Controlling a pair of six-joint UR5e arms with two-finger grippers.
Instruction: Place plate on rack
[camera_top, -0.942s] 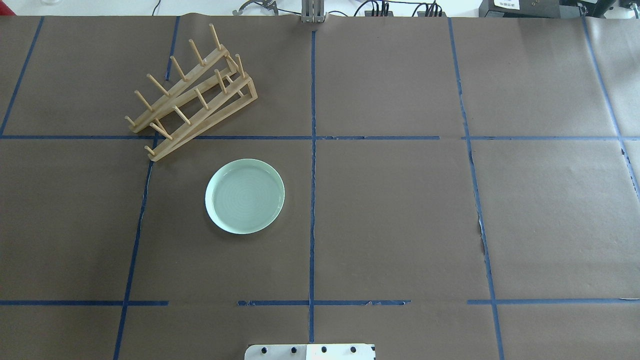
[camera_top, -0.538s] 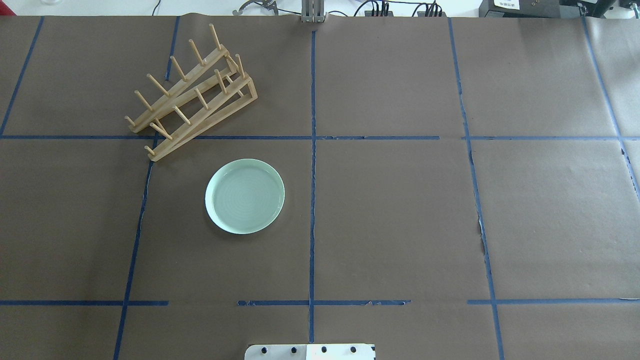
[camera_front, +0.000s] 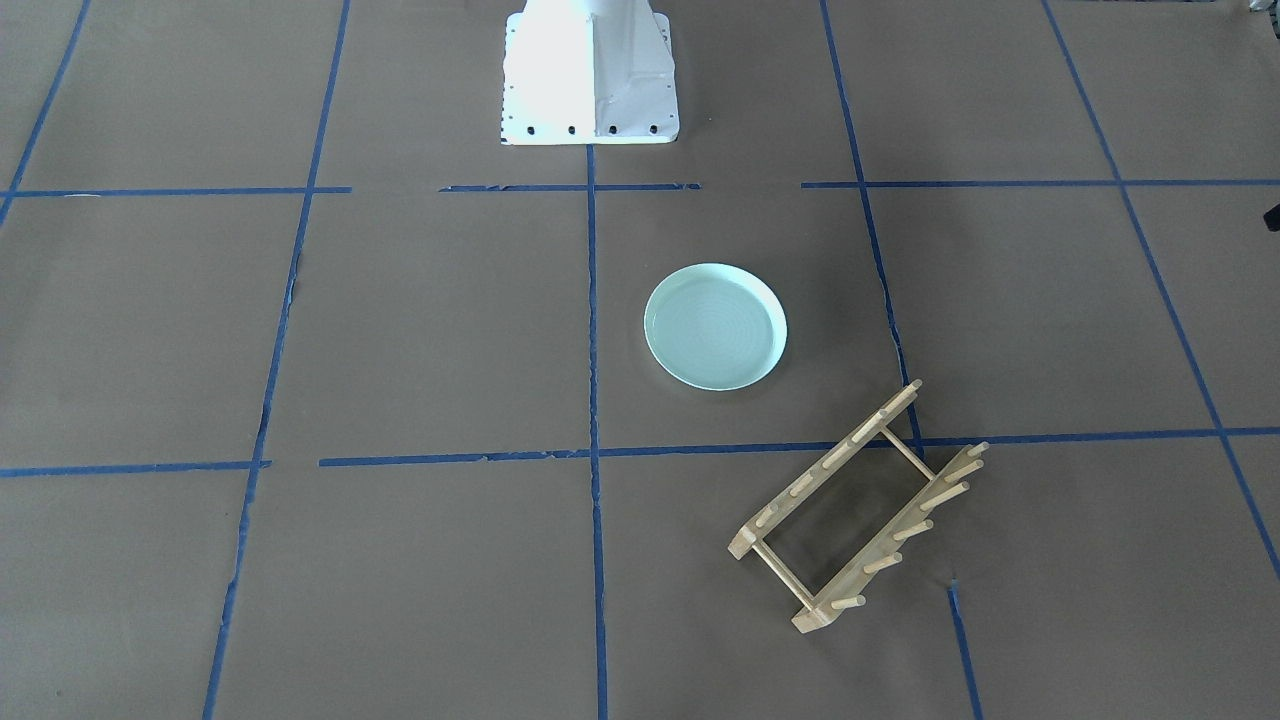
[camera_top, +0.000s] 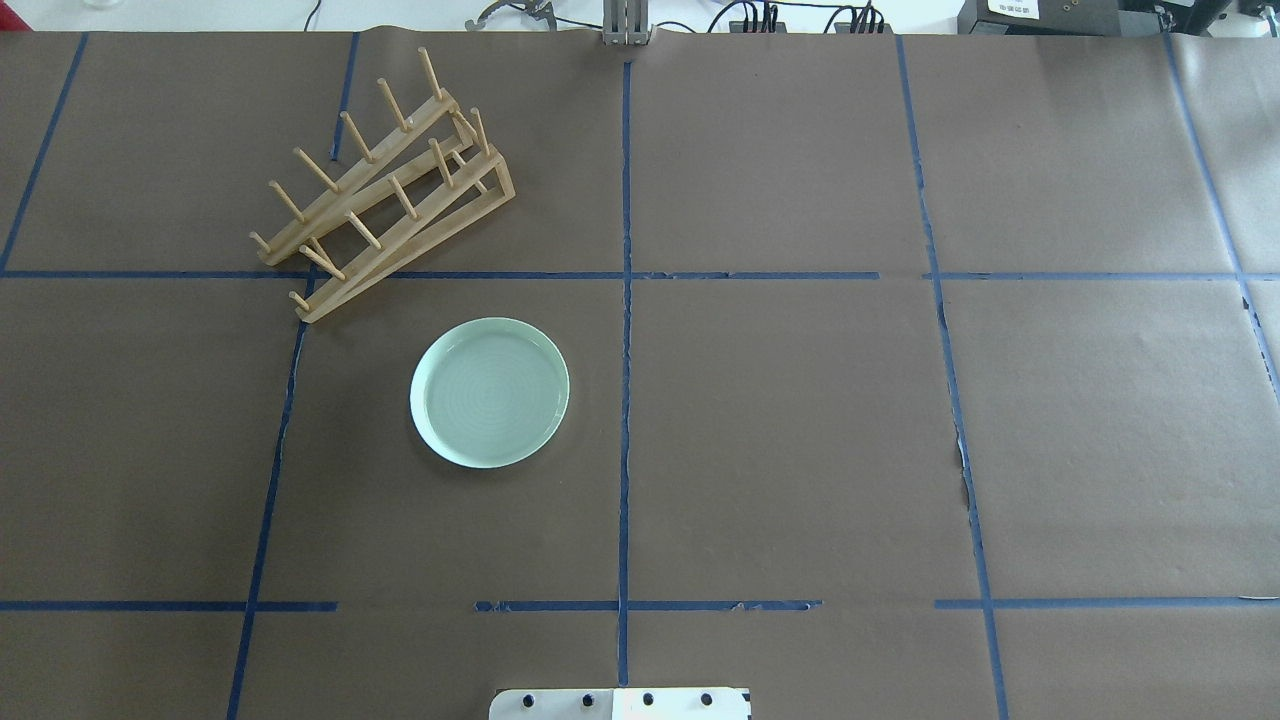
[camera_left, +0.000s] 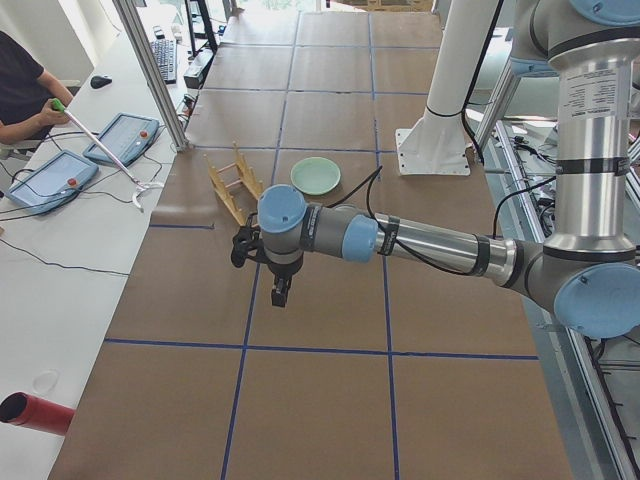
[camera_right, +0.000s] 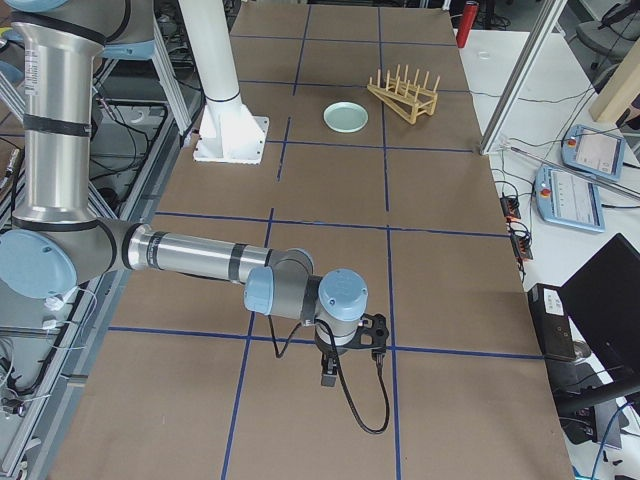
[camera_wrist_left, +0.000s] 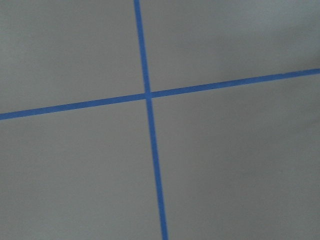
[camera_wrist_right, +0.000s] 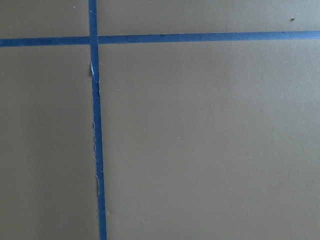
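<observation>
Shows the plate (camera_top: 489, 392) flat and rim-up on the brown-papered table (camera_top: 800, 450), just left of the centre tape line (camera_top: 625, 450) in the overhead view. Puts the rack (camera_top: 385, 185) at about 11 o'clock of the plate, near but not touching, standing on its two rails with pegs up, aslant to the taped squares. Places the white robot base (camera_top: 620, 704) at about 5 o'clock of the plate, at the near table edge. Finds the left end effector (camera_left: 280, 292) only in a side view, hanging fingers-down over a tape line, well apart from plate and rack; cannot tell whether clenched or released. Finds the right end effector (camera_right: 328, 376) likewise only from the side, pointing down near a tape crossing, well apart from the plate — cannot tell its state either.
</observation>
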